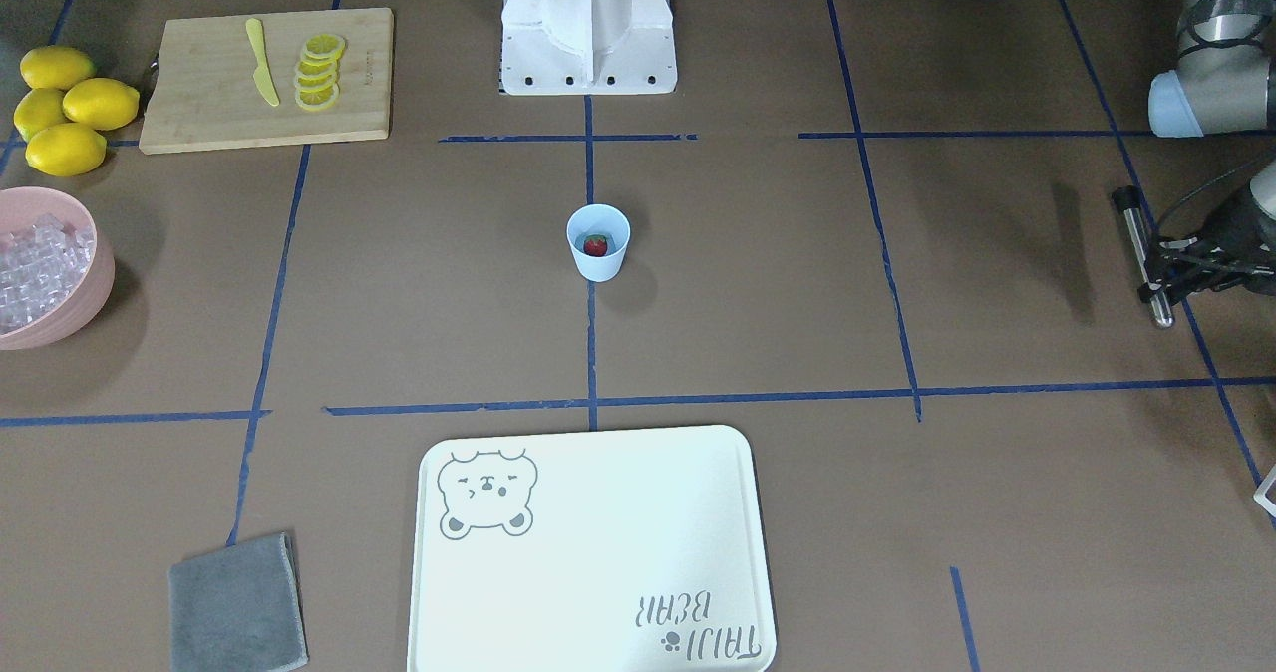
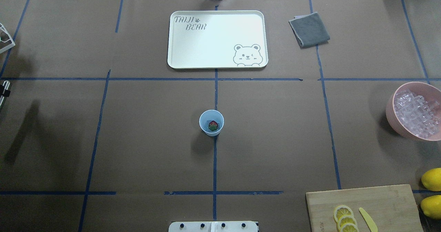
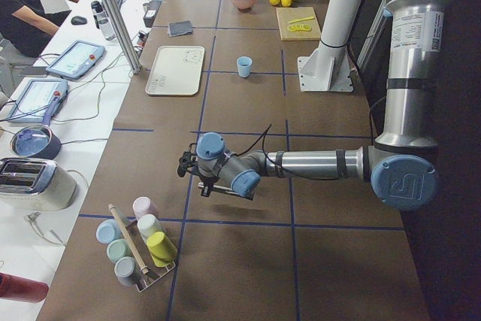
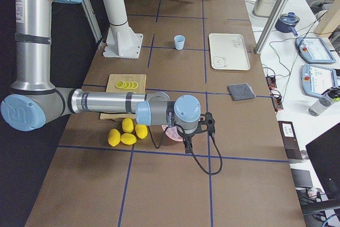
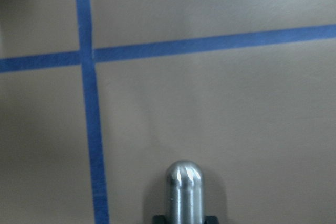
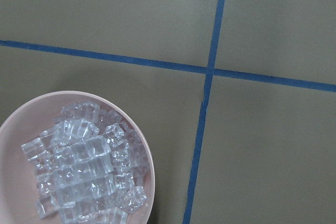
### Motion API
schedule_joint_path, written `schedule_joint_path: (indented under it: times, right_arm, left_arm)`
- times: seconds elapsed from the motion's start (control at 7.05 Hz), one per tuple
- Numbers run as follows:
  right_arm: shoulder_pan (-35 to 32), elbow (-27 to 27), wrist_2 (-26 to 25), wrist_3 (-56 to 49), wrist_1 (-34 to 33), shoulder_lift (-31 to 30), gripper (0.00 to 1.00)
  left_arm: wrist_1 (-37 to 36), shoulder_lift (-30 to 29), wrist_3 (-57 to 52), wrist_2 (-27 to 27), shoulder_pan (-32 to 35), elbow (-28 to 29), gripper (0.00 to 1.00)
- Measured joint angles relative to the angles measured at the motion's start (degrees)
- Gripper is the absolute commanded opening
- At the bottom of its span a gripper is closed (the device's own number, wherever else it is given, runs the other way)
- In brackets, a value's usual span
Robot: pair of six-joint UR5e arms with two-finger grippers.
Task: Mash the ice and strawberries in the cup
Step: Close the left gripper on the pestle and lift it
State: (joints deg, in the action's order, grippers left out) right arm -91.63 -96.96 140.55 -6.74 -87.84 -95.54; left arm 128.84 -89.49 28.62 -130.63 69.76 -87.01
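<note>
Currently: one strawberry (image 2: 213, 125) sits in the cup (image 2: 211, 130), green top up and still whole, so I judge no mashing has begun. Whether any ice is in the cup I cannot make out. Left to do: load ice, bring the tool over, mash.

Overhead view, cup as dial centre, near to far:
- 5 o'clock, near edge: wooden board (image 2: 379, 201), flat, pale grain, with lemon slices (image 2: 344, 218) overlapping in a row
- Centre: cup, pale blue, smooth tapered plastic, upright
- 9 o'clock, well apart: left gripper (image 1: 1166, 265), fingers clamped on a steel pestle (image 1: 1134, 228), polished and round-nosed with a black cap
- 3 o'clock: pink bowl (image 2: 391, 111), matte, heaped with ice (image 2: 417, 113), clear glassy cubes. Right gripper (image 4: 187, 143) hovers by it; fingers wide open
- 12 o'clock, far: cream tray (image 2: 193, 46), rounded corners, bear print; folded grey cloth (image 2: 309, 29) at 1 o'clock
</note>
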Motion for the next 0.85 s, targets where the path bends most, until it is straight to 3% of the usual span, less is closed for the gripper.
schedule_joint_path:
  times: [0.43, 0.85]
  right_arm:
    - [0.0, -2.2, 0.3, 1.6, -0.3, -0.6, 0.99]
    - [0.0, -3.5, 0.5, 2.6, -0.3, -0.9, 0.99]
  left_arm:
    - [-2.1, -1.7, 0.1, 1.0, 3.6, -14.2, 0.00]
    - [-0.8, -5.1, 5.4, 7.7, 1.3, -24.4, 0.00]
